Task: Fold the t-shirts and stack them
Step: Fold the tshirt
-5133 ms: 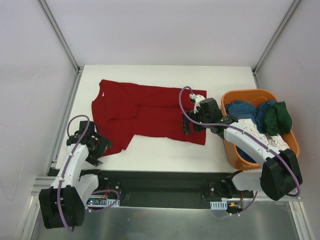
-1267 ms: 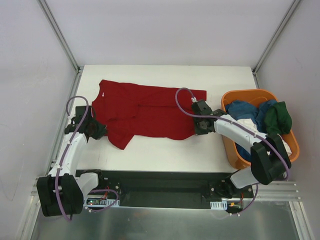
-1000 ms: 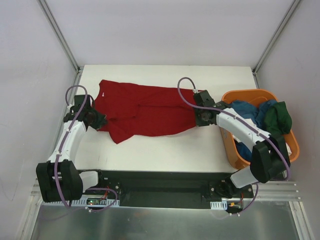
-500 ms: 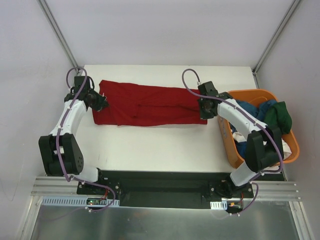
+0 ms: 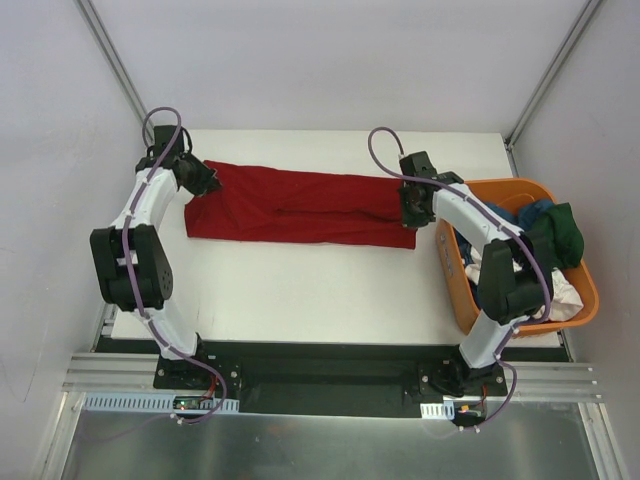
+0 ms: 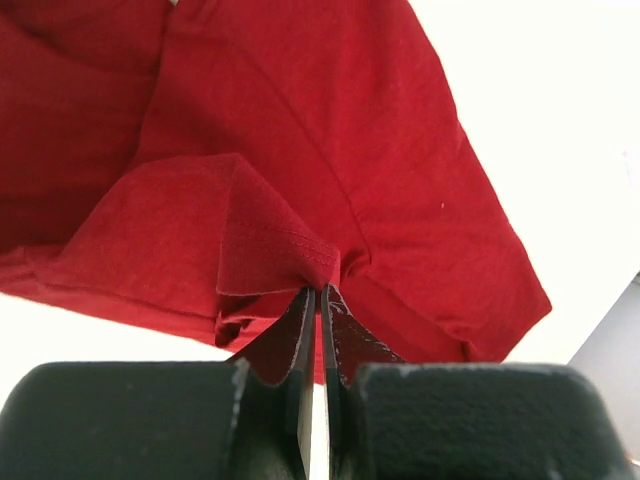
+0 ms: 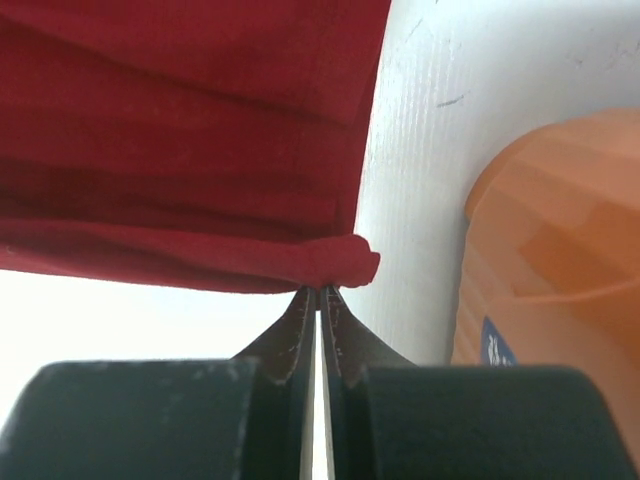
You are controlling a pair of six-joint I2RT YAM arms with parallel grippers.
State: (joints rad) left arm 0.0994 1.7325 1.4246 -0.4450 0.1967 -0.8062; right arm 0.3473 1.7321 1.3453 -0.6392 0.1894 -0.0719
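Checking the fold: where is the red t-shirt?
Top view: the dark red t-shirt lies stretched between the left tool and right tool, left of the orange basket.

White table (image 5: 300,290); pale walls (image 5: 340,60) at 9, 12, 3 o'clock; aluminium posts (image 5: 120,75); metal sheet (image 5: 330,450), possibly brushed, at 6.

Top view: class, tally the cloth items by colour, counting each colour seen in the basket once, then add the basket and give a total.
Dark red t-shirt: 1
Blue garment: 1
Dark green garment: 1
White garment: 1
Orange basket: 1
Total: 5
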